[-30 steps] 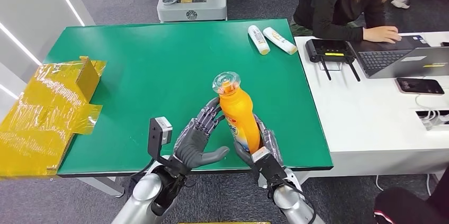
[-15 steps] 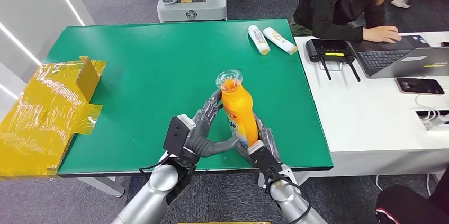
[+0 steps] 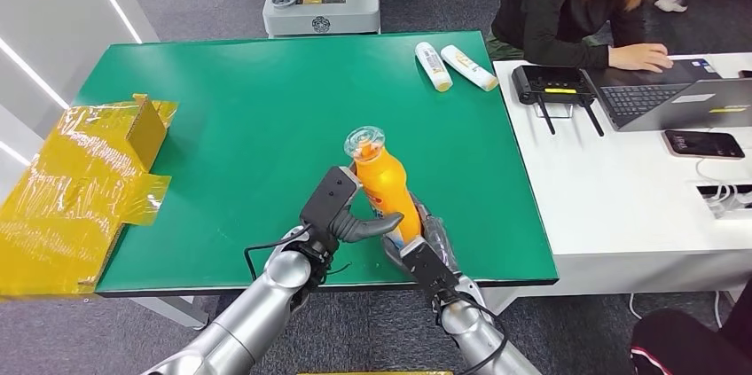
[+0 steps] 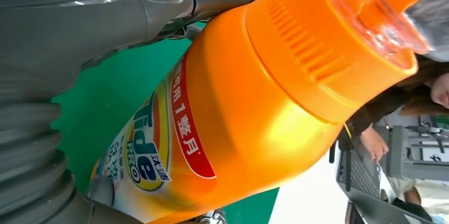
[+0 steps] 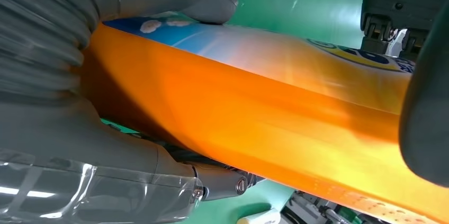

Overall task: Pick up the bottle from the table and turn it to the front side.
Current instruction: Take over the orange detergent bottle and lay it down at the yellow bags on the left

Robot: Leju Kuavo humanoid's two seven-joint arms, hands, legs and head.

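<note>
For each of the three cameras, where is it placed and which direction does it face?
Head view: high on the body, looking forward and down at the green table; both arms, left hand and right hand hold the orange bottle.
Left wrist view: behind the left hand, close on the bottle's label.
Right wrist view: behind the right hand, along the bottle's side.
All share the bottle.

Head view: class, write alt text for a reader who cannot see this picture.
Both robot hands, left hand and right hand, hold an upright orange bottle with a clear cap above the near edge of a green table. Two small white bottles lie at its far side, and a person types on a laptop at an adjoining white table.
</note>
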